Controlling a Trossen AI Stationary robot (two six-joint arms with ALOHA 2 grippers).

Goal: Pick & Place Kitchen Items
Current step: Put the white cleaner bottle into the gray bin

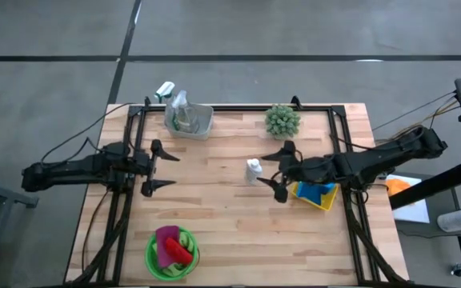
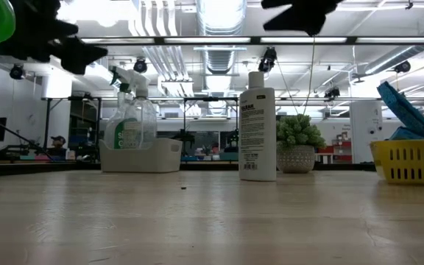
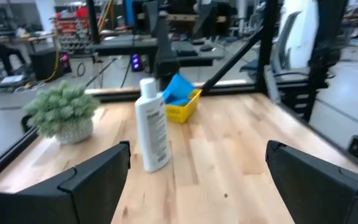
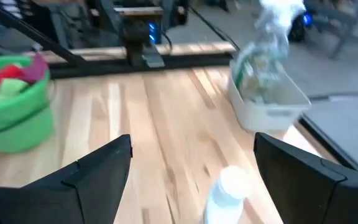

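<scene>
Sorting looks mostly done: spray bottle (image 1: pixel 179 112) in white bin (image 1: pixel 202 124), cloths (image 1: pixel 172 246) in green bowl (image 1: pixel 157 264), sponges (image 1: pixel 314 192) in yellow basket (image 1: pixel 327 202); white bottle (image 1: pixel 254 170) stands loose mid-table, right gripper (image 1: pixel 279 170) spread over it, left gripper (image 1: pixel 160 169) released, idle.

White bottle (image 2: pixel 258 125) label print present, seemingly unreadable.

Two dark jointed arms, black cables trailing; each tool (image 1: pixel 156 167) (image 1: pixel 279 170) with two black pointed fingers.
</scene>
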